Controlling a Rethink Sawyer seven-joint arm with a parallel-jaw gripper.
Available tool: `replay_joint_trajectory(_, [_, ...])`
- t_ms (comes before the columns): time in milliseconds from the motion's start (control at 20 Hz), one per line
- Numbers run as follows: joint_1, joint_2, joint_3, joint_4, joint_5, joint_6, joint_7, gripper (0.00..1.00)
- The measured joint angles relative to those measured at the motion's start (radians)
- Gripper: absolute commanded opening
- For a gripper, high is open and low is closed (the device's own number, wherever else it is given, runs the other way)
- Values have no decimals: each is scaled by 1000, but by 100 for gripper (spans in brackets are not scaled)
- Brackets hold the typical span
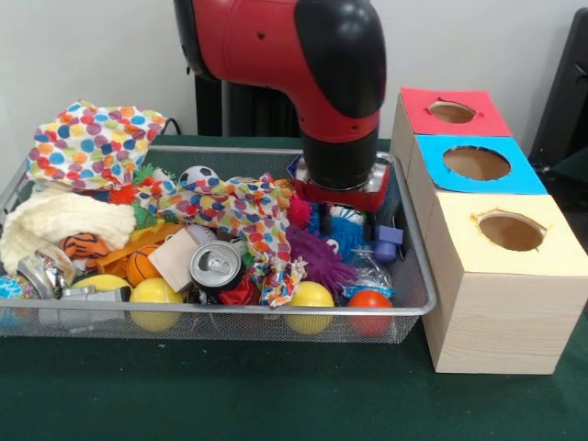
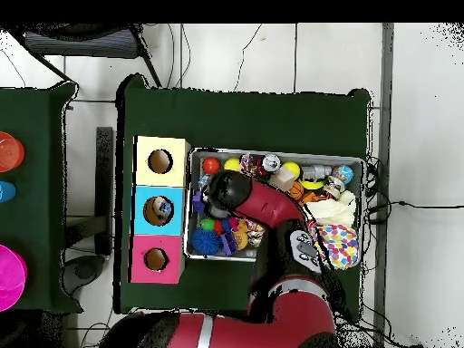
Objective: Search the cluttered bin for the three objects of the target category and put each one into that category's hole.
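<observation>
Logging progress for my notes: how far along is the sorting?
Sorting has begun: the blue box has an object inside, but the red box's hole shows no object inside. The arm is down in the bin, its hand hidden among the toys, so a grasp cannot be confirmed. The bin is still full of clutter.

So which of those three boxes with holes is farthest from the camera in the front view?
The red-topped box. It stands at the back of the row, behind the blue-topped box; the yellow-topped box is nearest the camera.

Silver wire-mesh metal bin (image 1: 409, 276); pale grained wood boxes (image 1: 496, 312); glossy red plastic arm (image 1: 276, 41); matt green cloth desk (image 1: 230, 395); shiny metal can (image 1: 215, 266).
</observation>
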Motion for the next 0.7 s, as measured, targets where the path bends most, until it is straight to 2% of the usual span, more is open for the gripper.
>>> replay_joint_trajectory(300, [-28, 13, 11, 1, 0, -18, 0, 100])
replay_joint_trajectory(550, [-58, 29, 45, 7, 0, -95, 0, 100])
replay_joint_trajectory(700, [-102, 32, 104, 28, 0, -185, 0, 100])
